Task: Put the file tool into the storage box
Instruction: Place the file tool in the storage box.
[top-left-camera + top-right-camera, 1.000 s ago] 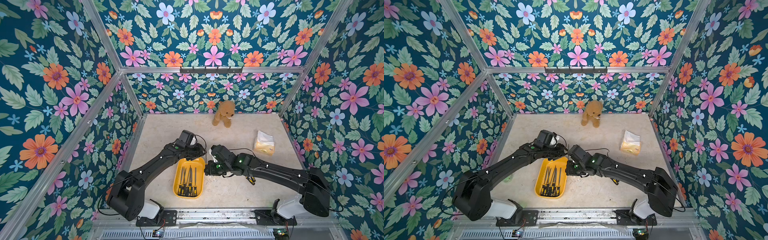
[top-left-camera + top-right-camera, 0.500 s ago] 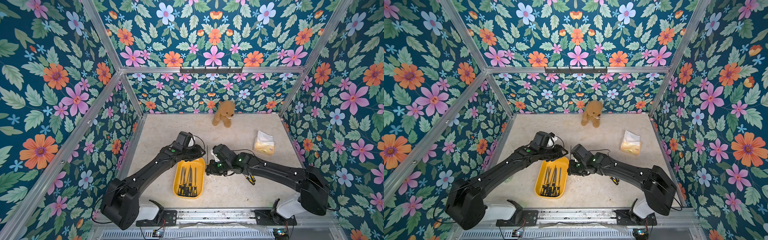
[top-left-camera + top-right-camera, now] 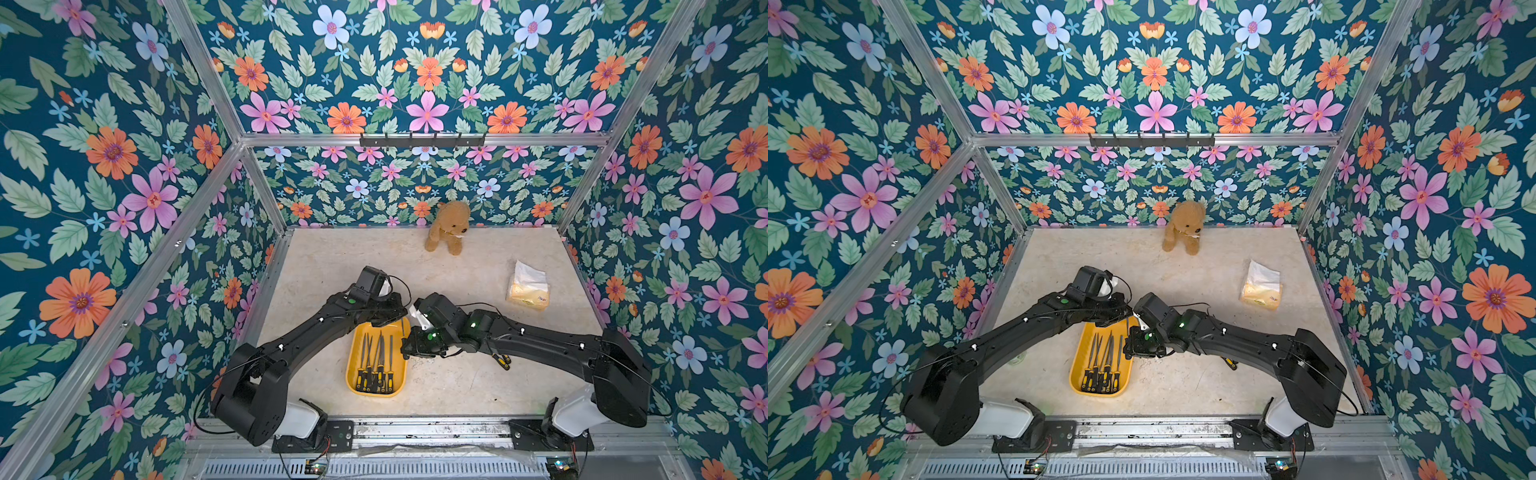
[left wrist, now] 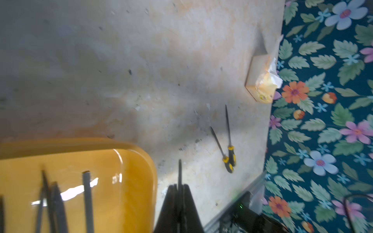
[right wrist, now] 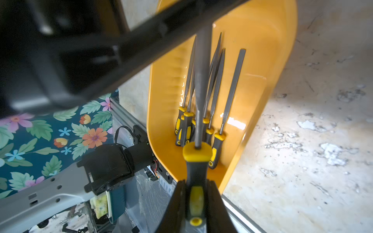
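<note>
Yellow-handled file: right gripper pinches handle; left wrist view shows left gripper clamping tip.

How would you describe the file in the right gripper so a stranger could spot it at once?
On the beige table, find the shallow yellow plastic tray. By its rim, the fingers of the right gripper clamp the black-and-yellow handle of a grey steel file. The neighbouring files lie flat in the tray; this one alone is gripped.
</note>
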`<state>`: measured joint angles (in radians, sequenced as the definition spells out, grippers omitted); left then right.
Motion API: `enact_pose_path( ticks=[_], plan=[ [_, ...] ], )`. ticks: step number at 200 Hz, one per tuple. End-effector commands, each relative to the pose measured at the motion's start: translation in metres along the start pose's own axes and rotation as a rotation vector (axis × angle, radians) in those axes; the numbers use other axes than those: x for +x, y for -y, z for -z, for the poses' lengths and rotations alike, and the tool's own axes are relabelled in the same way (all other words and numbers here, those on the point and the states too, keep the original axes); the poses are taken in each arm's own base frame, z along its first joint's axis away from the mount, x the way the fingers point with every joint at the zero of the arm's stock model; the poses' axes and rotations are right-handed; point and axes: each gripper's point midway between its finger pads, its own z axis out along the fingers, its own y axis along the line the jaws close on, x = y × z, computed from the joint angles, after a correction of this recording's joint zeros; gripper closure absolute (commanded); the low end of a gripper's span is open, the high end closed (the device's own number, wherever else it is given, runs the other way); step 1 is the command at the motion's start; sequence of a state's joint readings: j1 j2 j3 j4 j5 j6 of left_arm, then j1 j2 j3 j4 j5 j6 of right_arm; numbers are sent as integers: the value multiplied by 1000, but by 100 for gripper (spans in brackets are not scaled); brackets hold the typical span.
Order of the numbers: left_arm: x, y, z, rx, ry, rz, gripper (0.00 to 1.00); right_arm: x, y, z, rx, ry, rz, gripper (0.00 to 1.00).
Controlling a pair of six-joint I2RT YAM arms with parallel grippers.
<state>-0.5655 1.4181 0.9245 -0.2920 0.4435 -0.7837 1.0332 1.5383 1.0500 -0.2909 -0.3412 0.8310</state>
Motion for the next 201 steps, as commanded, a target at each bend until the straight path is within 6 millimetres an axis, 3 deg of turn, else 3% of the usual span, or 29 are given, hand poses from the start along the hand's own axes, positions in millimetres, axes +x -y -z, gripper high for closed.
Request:
enact_pose_path(
  ticks=[1,13,32,46,71,89,104,124,154,201],
  plan=[
    [-2,-25,-1,-111,16,-45,100,2,-4,7,-32,-1,1,100],
    [1,-29,-2,-124,5,-55,100,4,-1,11,-32,-1,-5,90],
    [5,-32,-1,-135,-16,-76,100,-4,8,24,-20,34,-32,52],
    [10,-36,1,-149,-25,-86,100,-16,28,43,41,78,-80,43],
    [23,-52,0,-181,-44,-86,100,-37,84,89,164,173,-224,41],
    [32,-61,-5,-188,-58,-73,100,-41,126,120,268,226,-331,41],
    [38,-65,-9,-199,-60,-75,100,-30,161,136,377,227,-408,41],
    [46,-69,-17,-210,-69,-71,100,-9,194,142,497,184,-459,42],
    [54,-75,-26,-234,-79,-72,100,17,221,135,599,108,-496,43],
    [64,-90,-32,-266,-89,-66,100,28,228,125,589,66,-480,44]
  ],
)
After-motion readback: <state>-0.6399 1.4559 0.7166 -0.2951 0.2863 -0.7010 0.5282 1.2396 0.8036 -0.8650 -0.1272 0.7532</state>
